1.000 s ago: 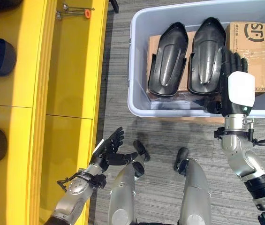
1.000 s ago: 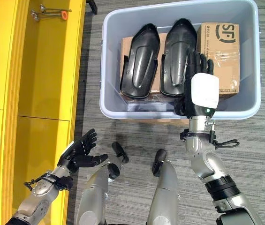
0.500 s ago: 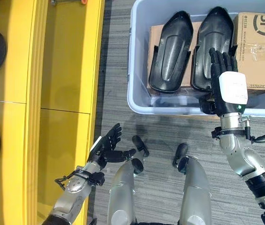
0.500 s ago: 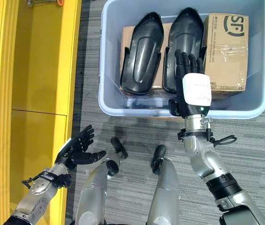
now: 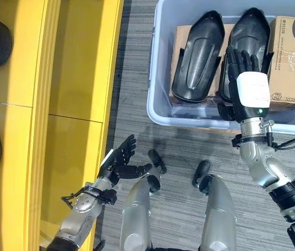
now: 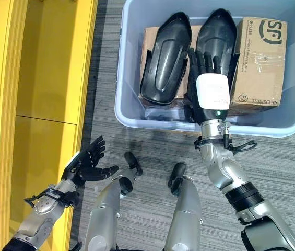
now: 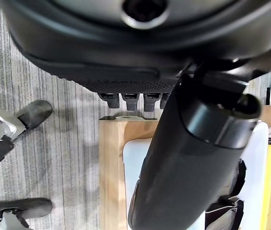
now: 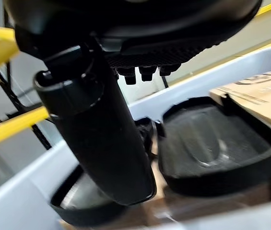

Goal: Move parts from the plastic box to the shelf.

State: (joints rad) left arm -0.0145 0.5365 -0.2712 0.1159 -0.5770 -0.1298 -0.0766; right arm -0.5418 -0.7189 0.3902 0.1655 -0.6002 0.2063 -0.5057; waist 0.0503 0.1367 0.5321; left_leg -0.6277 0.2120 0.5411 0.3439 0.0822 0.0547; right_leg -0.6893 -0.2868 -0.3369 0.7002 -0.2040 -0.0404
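Grey carpeted floor point(image 5: 131, 63) carries a pale plastic box point(image 5: 155, 78), with the yellow shelf point(image 5: 79, 78) just beside it on the robot's left. Inside the box two black moulded parts lie side by side on cardboard, one nearer the shelf point(image 5: 197, 55) and one point(image 5: 249, 36) next to a taped carton point(image 5: 293, 57). The right hand point(image 5: 247, 86) hovers over the near end of the second part, fingers straight and spread, gripping nothing. The left hand point(image 5: 118, 164) hangs open, palm facing inward, over the floor between the box and the shelf.

I judge this to be the reach for a pick: nothing has yet been lifted. Next, the right hand likely needs to drop onto the part's rim and curl round it before lifting it clear of the box wall.
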